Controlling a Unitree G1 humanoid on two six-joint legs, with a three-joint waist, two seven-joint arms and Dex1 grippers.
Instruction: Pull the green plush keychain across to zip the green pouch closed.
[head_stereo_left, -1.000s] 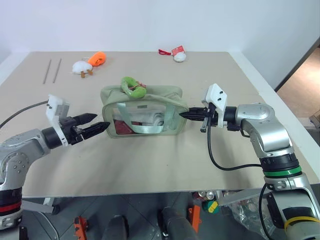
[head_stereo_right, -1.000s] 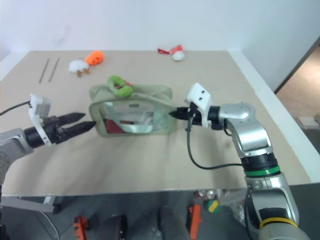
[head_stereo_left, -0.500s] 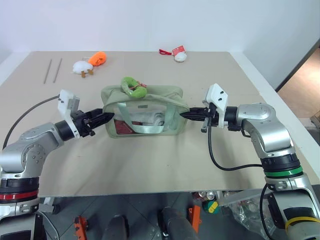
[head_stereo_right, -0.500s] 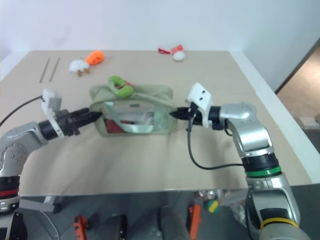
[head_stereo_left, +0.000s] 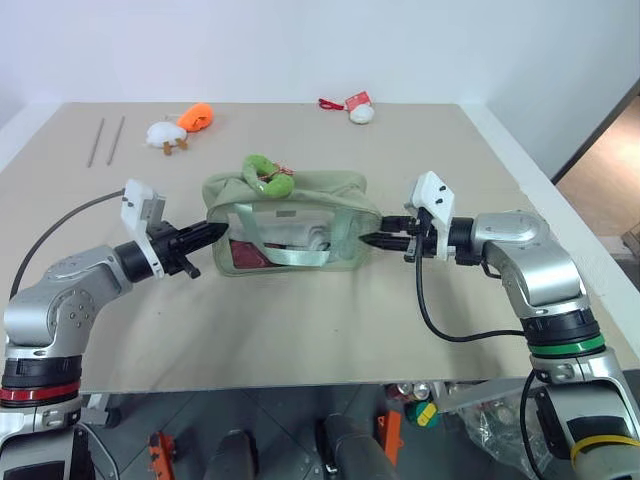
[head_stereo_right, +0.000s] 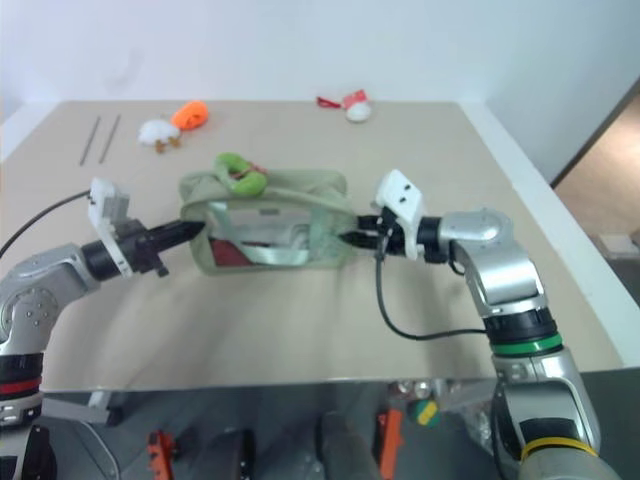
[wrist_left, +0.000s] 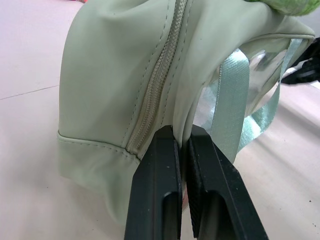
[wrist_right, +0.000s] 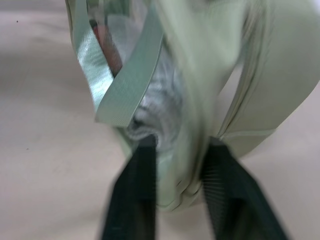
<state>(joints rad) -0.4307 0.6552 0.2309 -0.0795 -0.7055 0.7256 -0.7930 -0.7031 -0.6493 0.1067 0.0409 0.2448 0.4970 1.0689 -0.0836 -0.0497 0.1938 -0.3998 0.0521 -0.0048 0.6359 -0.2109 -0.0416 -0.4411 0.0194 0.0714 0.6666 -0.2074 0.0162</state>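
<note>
The green pouch (head_stereo_left: 285, 215) stands upright mid-table, with a strap handle over its clear side panel. On its top, toward the left end, rests the green plush keychain (head_stereo_left: 263, 172). My left gripper (head_stereo_left: 215, 232) is level at the pouch's left end. In the left wrist view it (wrist_left: 181, 137) is shut, pinching the end fabric beside the zipper (wrist_left: 155, 95). My right gripper (head_stereo_left: 372, 240) is at the pouch's right end. Its fingers (wrist_right: 145, 150) stand apart there, with the pouch's end fabric (wrist_right: 195, 125) between them.
An orange plush (head_stereo_left: 195, 116) and a white plush (head_stereo_left: 163, 134) lie at the back left beside two thin rods (head_stereo_left: 105, 140). A white and red toy (head_stereo_left: 358, 110) lies at the back middle. The table's right edge (head_stereo_left: 560, 215) runs close behind my right arm.
My left gripper moved right to the pouch's left end and shut on its fabric. My right gripper, shut at the right end before, has opened its fingers.
</note>
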